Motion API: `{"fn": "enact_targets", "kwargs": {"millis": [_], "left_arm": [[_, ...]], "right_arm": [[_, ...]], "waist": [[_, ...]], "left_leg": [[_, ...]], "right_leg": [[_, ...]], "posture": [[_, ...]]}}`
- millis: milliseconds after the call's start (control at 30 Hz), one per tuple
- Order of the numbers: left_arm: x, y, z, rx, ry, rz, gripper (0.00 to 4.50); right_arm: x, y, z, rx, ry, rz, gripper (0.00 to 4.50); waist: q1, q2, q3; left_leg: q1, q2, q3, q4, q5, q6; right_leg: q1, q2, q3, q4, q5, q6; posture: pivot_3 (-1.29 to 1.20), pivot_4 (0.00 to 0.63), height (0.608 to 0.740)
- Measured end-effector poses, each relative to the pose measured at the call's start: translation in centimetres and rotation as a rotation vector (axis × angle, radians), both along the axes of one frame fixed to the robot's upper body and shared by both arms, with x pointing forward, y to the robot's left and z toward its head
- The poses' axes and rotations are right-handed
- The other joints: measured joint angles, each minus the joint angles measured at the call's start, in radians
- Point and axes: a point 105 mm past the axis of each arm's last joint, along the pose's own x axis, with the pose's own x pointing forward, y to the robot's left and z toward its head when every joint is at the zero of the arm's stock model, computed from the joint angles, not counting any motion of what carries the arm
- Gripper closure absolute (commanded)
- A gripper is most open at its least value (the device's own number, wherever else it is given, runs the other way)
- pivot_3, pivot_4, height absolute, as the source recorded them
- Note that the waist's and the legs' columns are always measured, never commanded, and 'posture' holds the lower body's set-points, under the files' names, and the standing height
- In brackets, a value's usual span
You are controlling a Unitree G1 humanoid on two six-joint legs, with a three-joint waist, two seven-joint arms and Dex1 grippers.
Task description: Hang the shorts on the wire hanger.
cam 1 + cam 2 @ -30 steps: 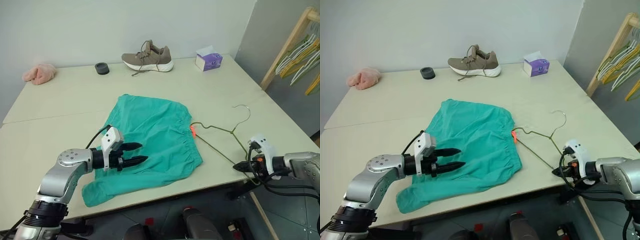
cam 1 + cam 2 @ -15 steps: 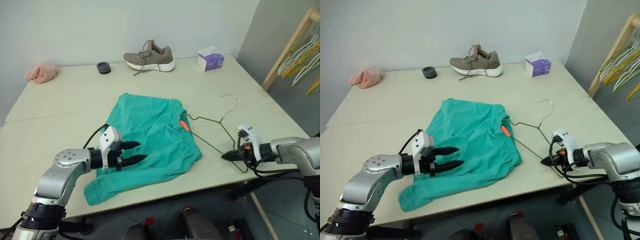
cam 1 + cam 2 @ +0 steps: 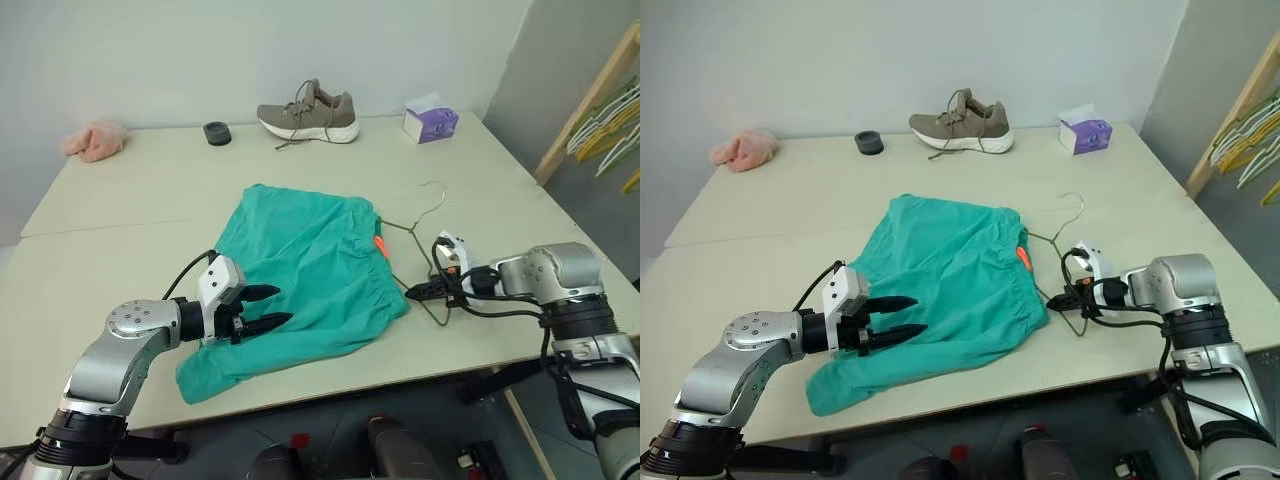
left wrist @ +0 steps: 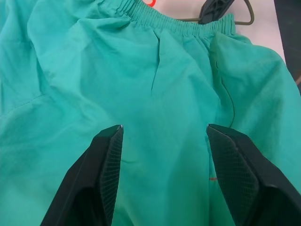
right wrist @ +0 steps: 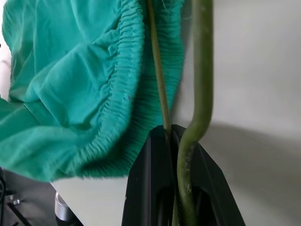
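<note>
At right of centre in the head view, the right end effector (image 3: 413, 291) pinches the wire hanger (image 3: 410, 232) at its lower corner, just beside the waistband of the shorts (image 3: 300, 275). Shorts lie leftward from it, spread on the worktop (image 3: 130, 210). Over their lower left part the left end effector (image 3: 272, 306) hovers, fingers spread.

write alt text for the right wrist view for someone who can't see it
The right end effector, seen from its wrist, is shut on the thin olive-green wire hanger, whose wire runs up past the gathered waistband of the teal-green shorts. The shorts lie bunched on the pale table.
</note>
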Motion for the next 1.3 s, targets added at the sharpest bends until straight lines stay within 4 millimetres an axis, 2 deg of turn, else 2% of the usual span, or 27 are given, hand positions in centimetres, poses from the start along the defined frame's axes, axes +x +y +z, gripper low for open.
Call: {"fn": "enact_targets", "kwargs": {"millis": [100, 300, 433, 667, 833, 867, 933, 1033, 1200, 1267, 1300], "left_arm": [[0.1, -0.1, 0.0, 0.006, -0.017, -0.005, 1.52], [0.1, -0.2, 0.0, 0.012, -0.033, -0.006, 1.52], [-0.1, -0.3, -0.4, 0.006, -0.025, -0.004, 1.52], [0.1, -0.6, -0.5, -0.016, -0.026, 0.012, 1.52], [0.9, -0.3, 0.0, -0.04, -0.038, 0.06, 1.52], [1.2, -0.1, 0.3, -0.045, -0.047, 0.077, 1.35], [2.1, 0.8, 1.6, -0.058, -0.08, 0.108, 1.01], [3.3, 2.2, 5.3, -0.06, -0.191, 0.139, 0.11], [5.0, 4.4, 12.2, -0.014, -0.408, 0.181, 0.03], [5.0, 4.9, 14.1, 0.019, -0.471, 0.176, 0.03], [5.0, 5.0, 14.4, 0.042, -0.486, 0.16, 0.03]], "right_arm": [[1.3, 1.8, -0.8, 0.052, 0.046, -0.105, 4.5], [1.9, 2.0, -0.8, 0.083, 0.069, -0.21, 4.5], [2.6, 2.4, -0.3, 0.115, 0.022, -0.234, 4.5], [2.9, 4.8, 3.0, 0.116, -0.312, -0.074, 4.5], [3.3, 6.3, 3.5, -0.055, -0.611, 0.089, 4.5], [3.4, 6.5, 3.6, -0.085, -0.658, 0.115, 4.5], [3.6, 6.8, 3.8, -0.145, -0.752, 0.17, 4.5], [3.6, 7.0, 3.9, -0.205, -0.834, 0.23, 4.5], [3.6, 7.1, 3.7, -0.318, -0.945, 0.334, 4.5], [3.6, 7.1, 3.5, -0.355, -0.973, 0.375, 4.5], [3.6, 7.1, 3.4, -0.373, -0.988, 0.392, 4.5]], "waist": [[0.002, 0.0, 0.0], [0.008, 0.0, -0.001], [0.008, 0.0, -0.001], [0.006, 0.0, -0.001], [0.005, 0.0, -0.001], [0.006, 0.0, -0.001], [0.006, 0.0, -0.001], [0.007, 0.0, -0.001], [0.007, 0.0, -0.001], [0.006, 0.0, -0.001], [0.007, 0.0, -0.001]], "left_leg": [[0.0, 0.0, 0.001, 0.0, 0.0, 0.0], [0.001, 0.0, 0.0, 0.0, 0.0, 0.0], [0.0, 0.0, 0.001, 0.0, 0.0, 0.0], [-0.001, 0.001, 0.0, 0.0, 0.0, 0.0], [-0.001, 0.0, 0.0, 0.0, 0.0, 0.0], [0.0, 0.0, 0.0, 0.001, 0.0, 0.0], [-0.001, 0.001, -0.001, 0.001, 0.0, 0.0], [-0.001, 0.001, -0.001, 0.0, 0.0, 0.0], [-0.003, 0.0, -0.001, 0.001, 0.0, 0.0], [-0.002, 0.0, -0.001, 0.001, 0.0, 0.0], [-0.002, 0.0, -0.001, 0.001, 0.0, 0.0]], "right_leg": [[0.0, 0.0, 0.001, 0.001, 0.0, 0.0], [0.0, -0.001, 0.0, 0.002, 0.001, 0.0], [0.0, -0.001, 0.0, 0.001, 0.001, 0.0], [-0.001, -0.001, 0.0, 0.001, 0.0, 0.001], [-0.001, -0.001, -0.001, 0.001, 0.0, 0.002], [-0.001, -0.001, -0.001, 0.001, 0.0, 0.002], [-0.001, -0.001, -0.002, 0.001, 0.0, 0.002], [-0.001, -0.001, -0.002, 0.001, 0.0, 0.001], [-0.001, -0.001, -0.003, 0.001, 0.001, 0.0], [-0.001, -0.001, -0.002, 0.001, 0.001, 0.0], [-0.001, -0.001, -0.002, 0.001, 0.001, 0.0]], "posture": [[-0.1, 0.096, 0.74], [-0.1, 0.091, 0.74], [-0.11, 0.09, 0.74], [-0.12, 0.087, 0.74], [-0.12, 0.084, 0.74], [-0.12, 0.083, 0.74], [-0.12, 0.081, 0.74], [-0.11, 0.079, 0.74], [-0.1, 0.076, 0.74], [-0.1, 0.076, 0.74], [-0.1, 0.075, 0.74]]}}
